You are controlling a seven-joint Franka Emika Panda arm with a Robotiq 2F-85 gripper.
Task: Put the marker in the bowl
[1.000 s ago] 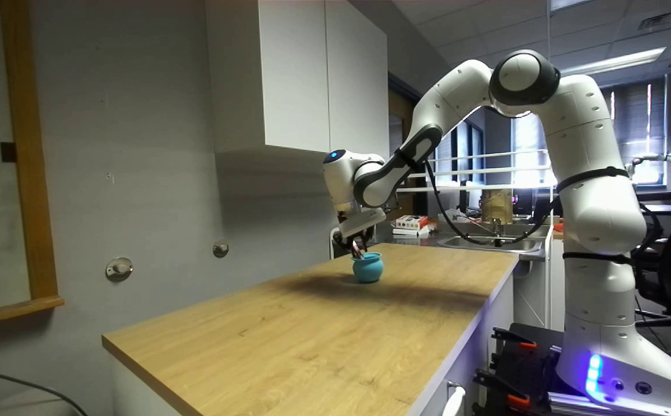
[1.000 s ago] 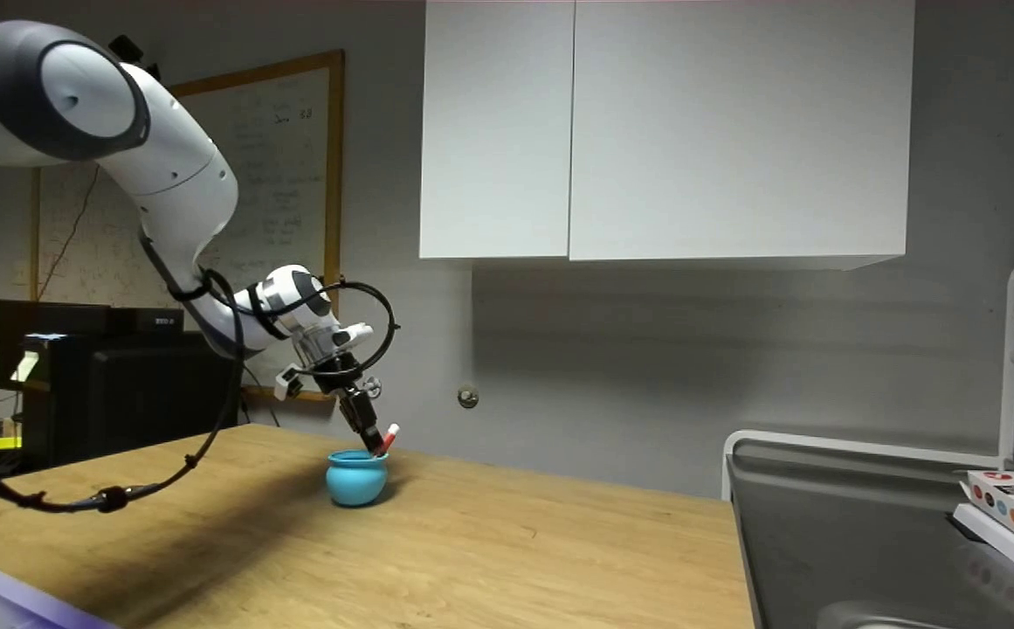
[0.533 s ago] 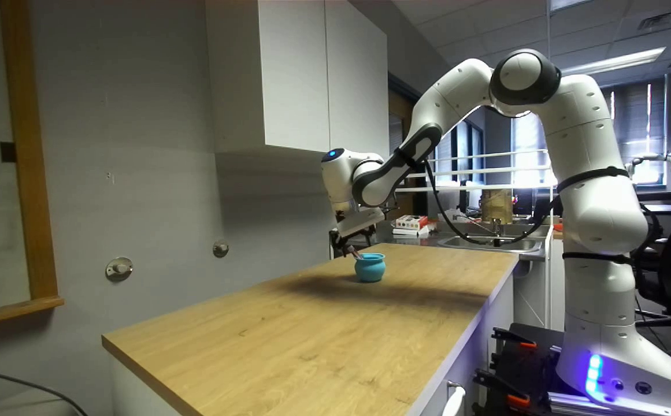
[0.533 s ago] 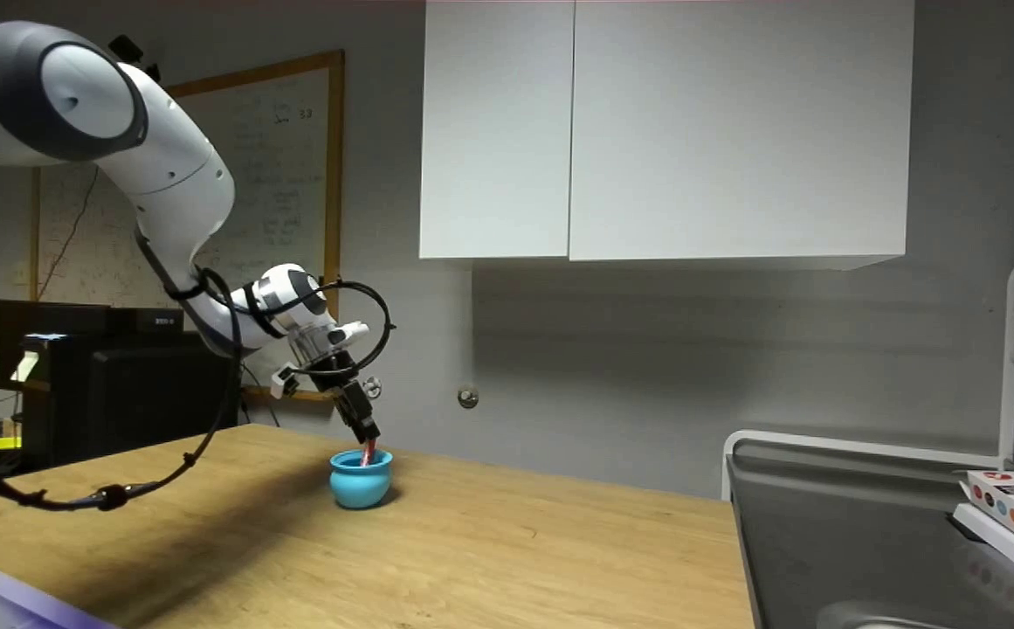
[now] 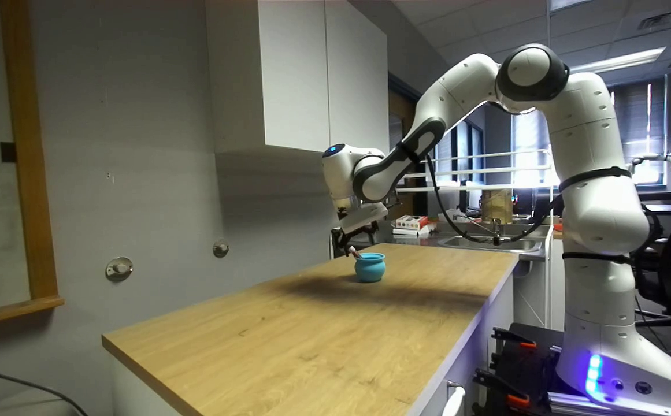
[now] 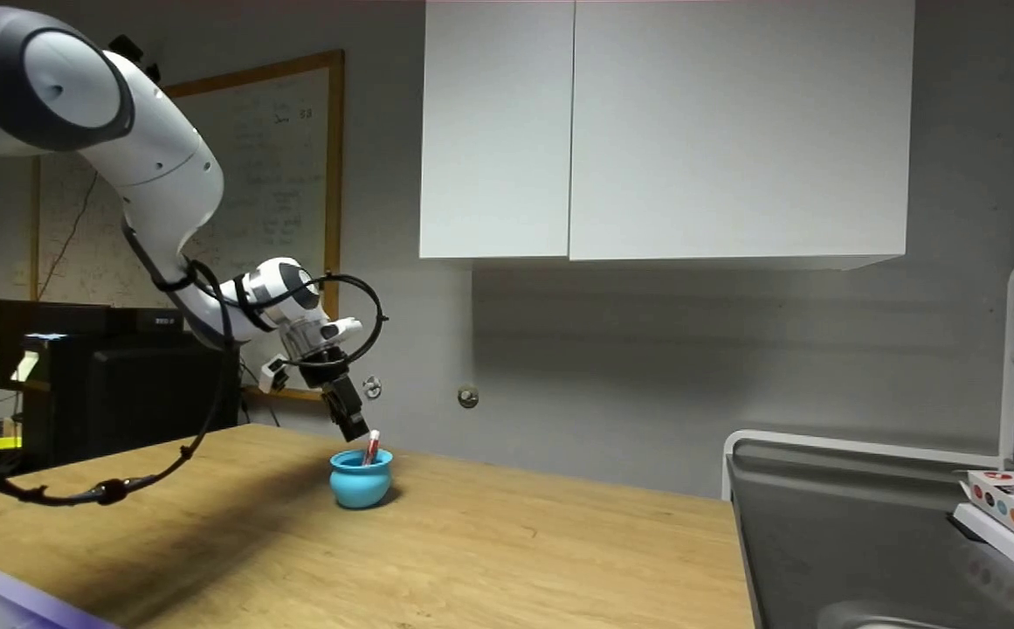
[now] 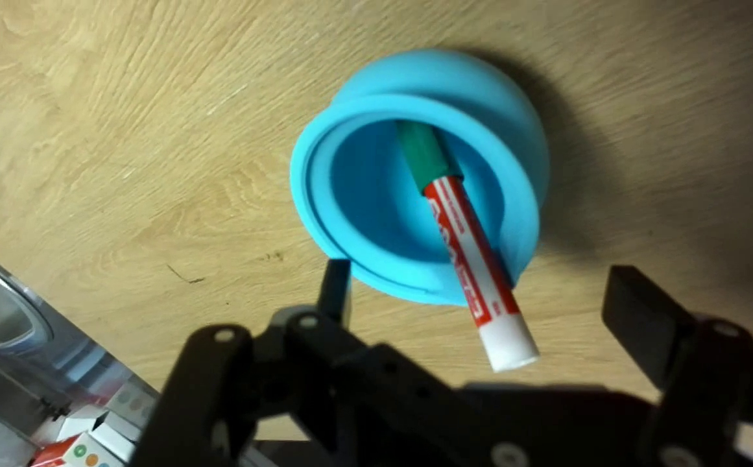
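Gripper (image 7: 483,285) has its jaws spread wide near the bowl (image 6: 360,486), and in the wrist view they're clear of the marker (image 7: 467,246) on both sides. Marker's in the bowl btw, tilted, green end inside, red part leaning on the rim, white end sticking out. Bowl's sitting upright on the wood counter (image 5: 300,335)
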